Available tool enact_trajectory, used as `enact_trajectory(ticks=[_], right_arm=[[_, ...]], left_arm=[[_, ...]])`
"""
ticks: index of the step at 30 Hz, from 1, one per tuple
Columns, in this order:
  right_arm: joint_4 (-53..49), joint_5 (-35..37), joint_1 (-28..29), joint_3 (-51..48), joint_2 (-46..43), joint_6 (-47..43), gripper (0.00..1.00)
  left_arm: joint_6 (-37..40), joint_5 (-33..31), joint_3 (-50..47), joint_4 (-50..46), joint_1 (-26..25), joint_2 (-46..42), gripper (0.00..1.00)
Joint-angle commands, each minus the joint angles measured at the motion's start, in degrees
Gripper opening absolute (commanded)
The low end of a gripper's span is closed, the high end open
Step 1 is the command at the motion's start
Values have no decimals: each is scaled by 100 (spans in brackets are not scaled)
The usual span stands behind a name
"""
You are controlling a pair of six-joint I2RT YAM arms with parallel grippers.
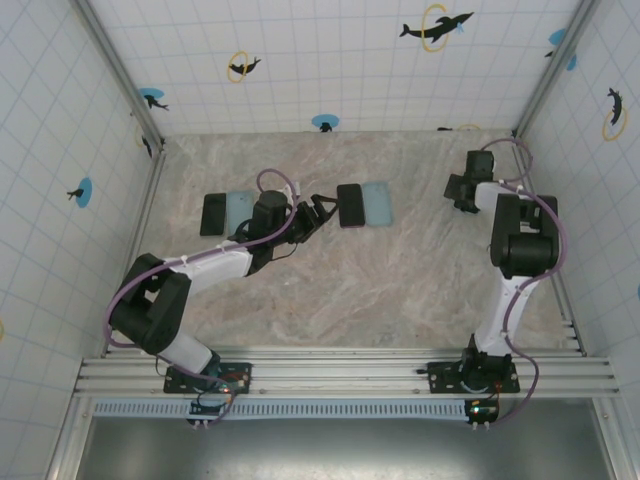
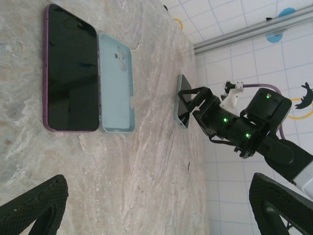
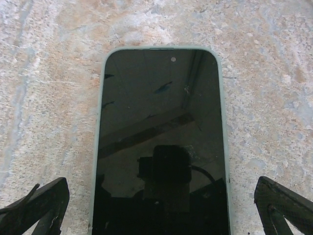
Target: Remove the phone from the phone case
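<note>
A dark-screened phone in a pale green phone case (image 3: pixel 161 142) lies flat on the marble table. My right gripper (image 3: pixel 159 210) hangs straight above it, open, with its black fingertips (image 3: pixel 36 205) well clear of both long sides of the case. That same cased phone (image 2: pixel 182 100) sits under the right gripper (image 2: pixel 194 105) in the left wrist view. My left gripper (image 1: pixel 322 211) is open with nothing between its fingers, just left of a bare purple-edged phone (image 2: pixel 71 68) and an empty light blue case (image 2: pixel 116 83). The right gripper (image 1: pixel 464 190) is at the back right.
Another dark phone (image 1: pixel 212 213) and an empty pale case (image 1: pixel 238 210) lie at the table's left, beside the left arm's wrist. The bare phone (image 1: pixel 349 205) and its case (image 1: pixel 376 203) lie mid-table. Tiled walls (image 1: pixel 330 60) enclose the table on three sides.
</note>
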Motion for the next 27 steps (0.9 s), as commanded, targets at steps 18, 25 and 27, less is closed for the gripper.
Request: enact_trajectory(ticks=[18,25,27], right_arm=[[-262,-427,-129,37,300,577,66],[117,-640,-174,-349,-201,521,57],[321,-732,-183,-542,-418,485,56]], left_arm=[[223,13,40,-266,84,-225,98],[147,46,41,-192,102,-156,97],[131,41,47,-170,109,-140,97]])
